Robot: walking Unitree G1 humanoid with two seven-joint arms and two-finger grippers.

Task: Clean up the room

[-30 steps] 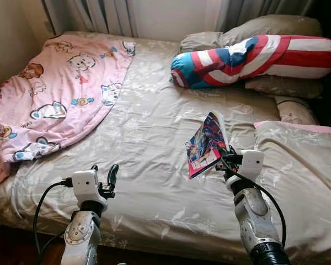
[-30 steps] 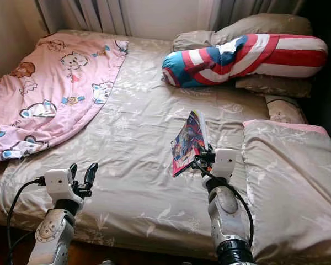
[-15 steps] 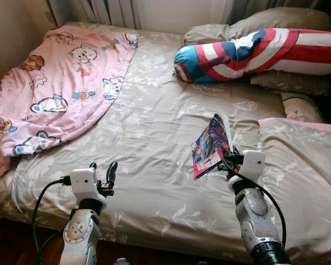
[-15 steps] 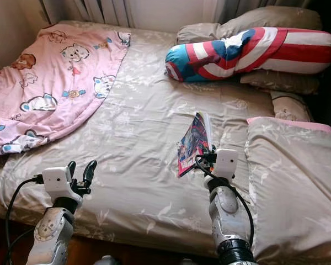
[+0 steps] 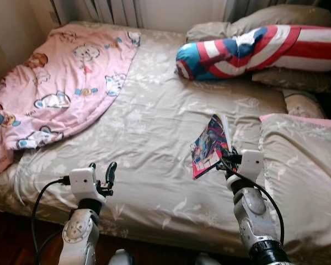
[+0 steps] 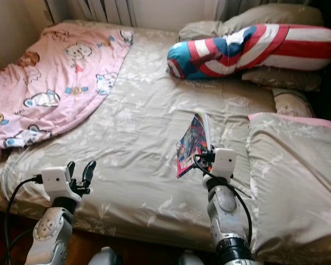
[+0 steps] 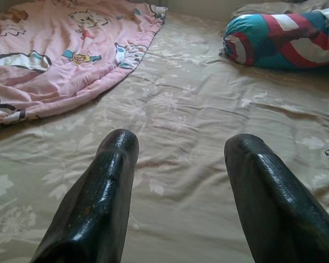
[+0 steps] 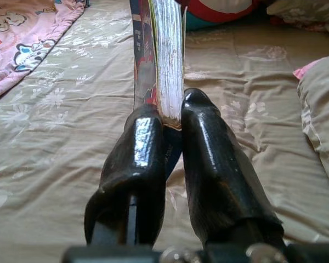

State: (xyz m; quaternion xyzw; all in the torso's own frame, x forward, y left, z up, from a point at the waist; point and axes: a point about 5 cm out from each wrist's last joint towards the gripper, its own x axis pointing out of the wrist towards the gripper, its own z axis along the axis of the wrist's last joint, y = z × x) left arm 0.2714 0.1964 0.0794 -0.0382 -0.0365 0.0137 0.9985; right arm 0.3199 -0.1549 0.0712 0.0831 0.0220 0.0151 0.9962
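Comic book (image 5: pixel 209 144) is clamped by its near edge in the right gripper (image 8: pixel 172 118), above the bed (image 5: pixel 154 132) right side. Light, floppy pages likely; grip near spine. Left gripper (image 7: pixel 181 164) spread, empty.

Colourful comic book (image 5: pixel 208 144), upright on edge above the bed (image 5: pixel 154 138).

No readable text

Print on comic book (image 5: pixel 208 144) cover and pink blanket (image 5: pixel 55 88) too small and blurred to make out.
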